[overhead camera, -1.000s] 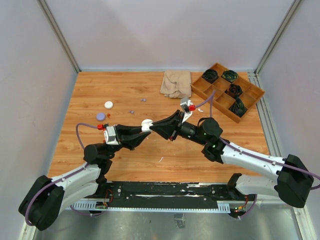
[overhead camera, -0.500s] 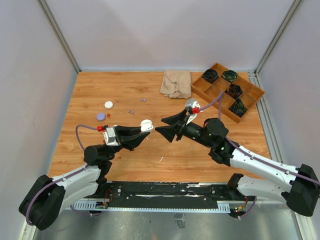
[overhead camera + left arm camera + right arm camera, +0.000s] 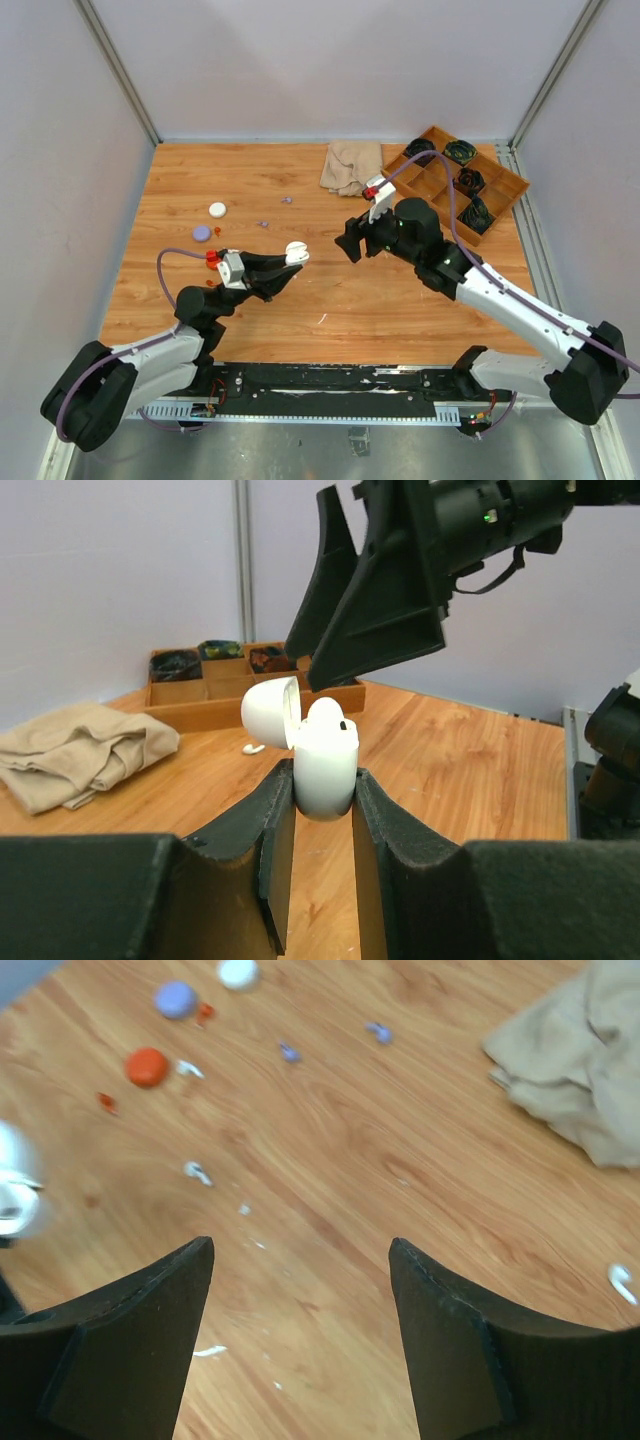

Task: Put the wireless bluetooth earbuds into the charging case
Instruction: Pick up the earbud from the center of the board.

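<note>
L gripper [image 3: 323,780], nearest my bases, is closed down to a narrow gap. Both pads clamp the lower body of the white charging case [image 3: 325,760], which is held upright, clear of the table [image 3: 250,170]. The case lid is hinged open and tilted back to the L. A white earbud [image 3: 326,716] with a dark spot sits in the open top; I cannot tell how deep it is seated. In the top view, the case [image 3: 296,252] sits at the tip of the L gripper [image 3: 285,264], approx. mid-table. R gripper [image 3: 347,240] hangs just beyond and to the R of the case, apart from it, with fingers spread wide and nothing between them. The R wrist cam shows only bare wood in the gap of the R gripper [image 3: 300,1245]. One small white piece [image 3: 322,319] lies on the wood nearer my bases; it is too small to ID. Further out, loose earbuds lie scattered on the table: white ones [image 3: 197,1171], another white one [image 3: 187,1067] beside an orange-red round item [image 3: 147,1066], and one white [image 3: 621,1282] near the cloth. Two pale purple earbuds [image 3: 289,1053] lie beyond these. On the far L are a purple round case [image 3: 202,232] and a white round case [image 3: 217,209], both flat on the wood. At the far side is a crumpled beige cloth [image 3: 350,165]. The wooden divided tray [image 3: 500,212] sits far R and holds dark items.
</note>
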Controlling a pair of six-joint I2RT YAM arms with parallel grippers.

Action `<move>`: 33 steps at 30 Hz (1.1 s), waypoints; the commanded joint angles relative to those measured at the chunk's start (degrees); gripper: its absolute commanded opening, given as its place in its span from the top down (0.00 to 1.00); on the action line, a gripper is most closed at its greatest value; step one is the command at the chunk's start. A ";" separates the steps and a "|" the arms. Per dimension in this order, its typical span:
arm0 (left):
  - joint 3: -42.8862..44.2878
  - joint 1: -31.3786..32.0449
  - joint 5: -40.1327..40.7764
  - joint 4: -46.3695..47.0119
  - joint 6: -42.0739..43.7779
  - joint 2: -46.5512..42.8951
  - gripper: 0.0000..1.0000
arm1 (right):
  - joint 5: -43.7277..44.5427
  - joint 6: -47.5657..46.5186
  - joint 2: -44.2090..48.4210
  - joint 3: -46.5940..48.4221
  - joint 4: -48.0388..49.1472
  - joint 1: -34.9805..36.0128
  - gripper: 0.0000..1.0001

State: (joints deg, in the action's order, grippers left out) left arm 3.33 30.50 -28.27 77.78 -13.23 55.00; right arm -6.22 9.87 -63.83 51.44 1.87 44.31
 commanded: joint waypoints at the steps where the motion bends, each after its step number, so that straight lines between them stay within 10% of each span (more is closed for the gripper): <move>1: -0.64 -0.19 0.85 0.03 3.54 1.28 1.00 | 2.07 -4.45 -4.35 3.25 -11.24 -6.22 0.27; 33: -0.17 -0.27 0.51 -5.36 7.37 1.64 1.00 | -0.53 -16.90 -51.41 35.56 -29.36 -30.92 0.46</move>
State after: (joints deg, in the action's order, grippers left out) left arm 2.87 30.50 -28.05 71.37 -6.83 56.73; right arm -5.56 -5.23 -111.74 83.11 -23.38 14.59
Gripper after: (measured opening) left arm 0.297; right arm 0.556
